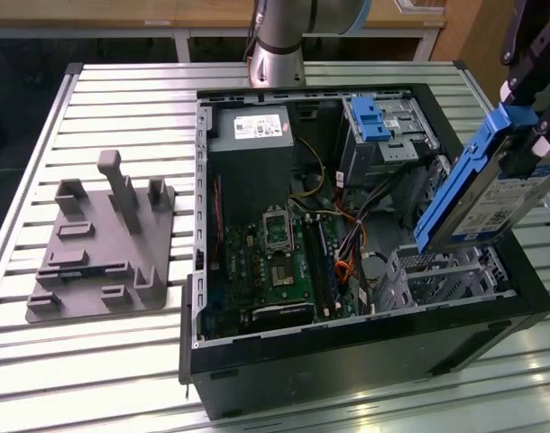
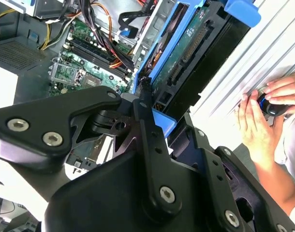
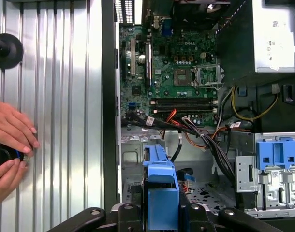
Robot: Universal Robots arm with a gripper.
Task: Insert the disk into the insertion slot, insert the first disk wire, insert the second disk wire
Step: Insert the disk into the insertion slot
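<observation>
Exterior view: gripper (image 1: pixel 530 144) clamped disk (image 1: pixel 481 194); disk tilted, hovered above insertion slot (image 1: pixel 437 275) at case (image 1: pixel 347 361) corner.

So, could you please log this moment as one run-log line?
gripper: shut on silver hard drive in blue plastic carrier | drive: tilted, above low grey perforated metal cage | insertion: not done

Bright light; glare on ribbed table (image 1: pixel 95 361); case (image 1: pixel 347 356) interior shadowed.

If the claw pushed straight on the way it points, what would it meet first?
Probably the insertion slot: the disk in the claw tilts down toward its open top, though depth is hard to judge.
</observation>
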